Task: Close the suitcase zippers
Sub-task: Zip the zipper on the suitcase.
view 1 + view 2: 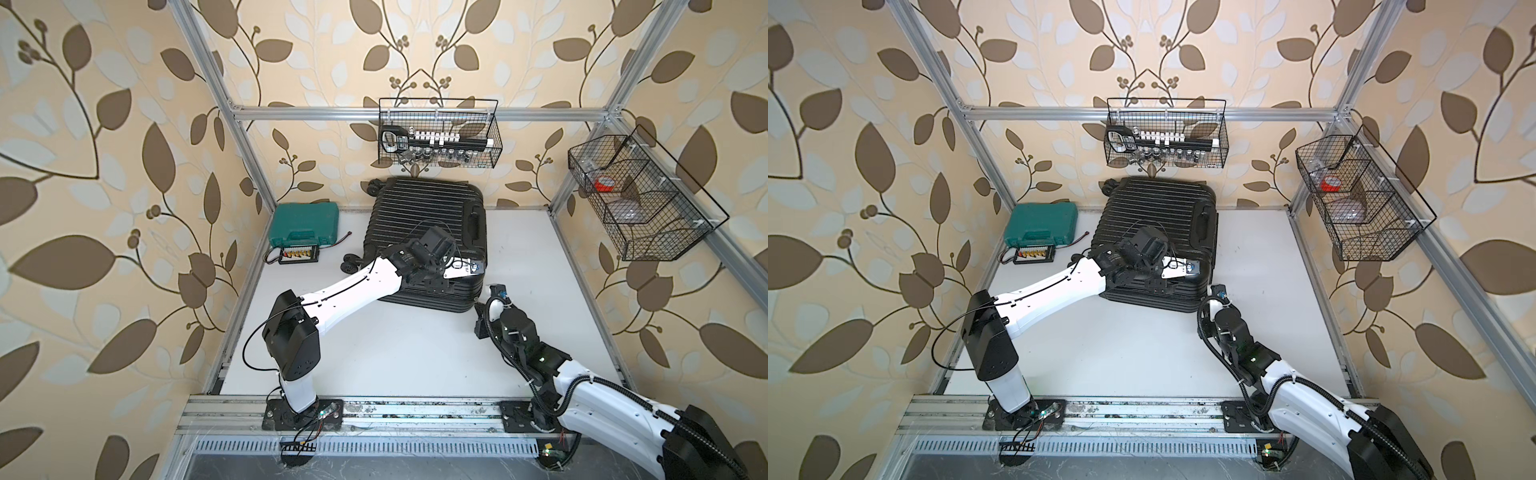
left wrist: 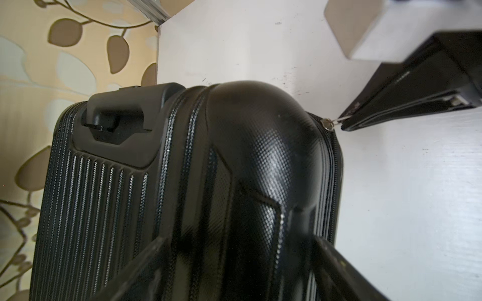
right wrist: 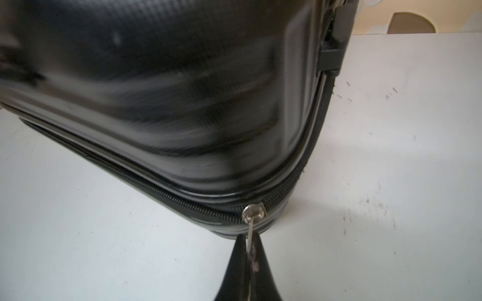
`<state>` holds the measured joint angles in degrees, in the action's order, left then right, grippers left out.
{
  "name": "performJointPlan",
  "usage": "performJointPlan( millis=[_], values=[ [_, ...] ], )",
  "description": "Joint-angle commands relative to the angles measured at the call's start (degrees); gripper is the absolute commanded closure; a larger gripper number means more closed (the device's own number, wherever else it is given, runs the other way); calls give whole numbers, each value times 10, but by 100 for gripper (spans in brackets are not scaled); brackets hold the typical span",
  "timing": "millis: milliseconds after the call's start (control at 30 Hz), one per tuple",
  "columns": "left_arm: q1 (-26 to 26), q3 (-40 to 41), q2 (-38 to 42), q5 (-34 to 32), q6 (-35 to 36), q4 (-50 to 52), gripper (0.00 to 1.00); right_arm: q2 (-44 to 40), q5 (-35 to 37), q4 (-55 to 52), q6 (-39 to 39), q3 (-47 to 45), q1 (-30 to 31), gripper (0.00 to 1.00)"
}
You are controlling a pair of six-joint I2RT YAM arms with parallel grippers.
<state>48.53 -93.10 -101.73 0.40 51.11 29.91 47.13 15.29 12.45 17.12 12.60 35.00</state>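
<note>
The suitcase (image 1: 415, 216) (image 1: 1154, 212) lies flat on the white table (image 1: 395, 353), ribbed shell up, towards the back wall and under a wire basket (image 1: 440, 133) that hangs from the frame. A teal case (image 1: 305, 224) and a small board (image 1: 298, 254) with coloured plugs sit beside it on the left arm's side. A second basket (image 1: 648, 199) hangs on the right-hand wall. The right gripper (image 3: 247, 242) (image 1: 495, 291) is low at the suitcase's near corner on its own side. Its fingers (image 3: 234, 265) are pressed together on the thin metal pull (image 3: 250, 230), which runs straight from them to the silver slider (image 3: 253, 211) (image 2: 327, 124) on the zipper (image 3: 156, 192). The slider sits right at the rounded corner. Along the near edge the teeth look meshed. Around the corner, towards the side handle (image 1: 473, 224), the right wrist view is too blurred to tell whether the track is closed. The left arm reaches across the table and over the near part of the shell. The left gripper (image 2: 240, 242) hangs above that same corner with its fingers (image 2: 146, 260) spread wide to either side of the rounded shell, holding nothing. Whether they touch the shell cannot be told. In the left wrist view the top handle (image 2: 117, 117) shows in its recess beyond the corner, and the right gripper's dark tip meets the pull just off the suitcase's edge.
</note>
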Motion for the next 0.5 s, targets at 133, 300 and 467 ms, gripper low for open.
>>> performJointPlan(
  millis=[133,300,467],
  values=[
    [-12,-70,-53,-73,-77,-31,19,-47,-154,12,-17,-6,12,100],
    [-12,-82,-59,-50,-96,-21,21,-26,-176,21,-30,0,12,100],
    [-12,-86,-25,0,-158,-7,18,-5,-107,5,-16,13,12,100]
  ],
)
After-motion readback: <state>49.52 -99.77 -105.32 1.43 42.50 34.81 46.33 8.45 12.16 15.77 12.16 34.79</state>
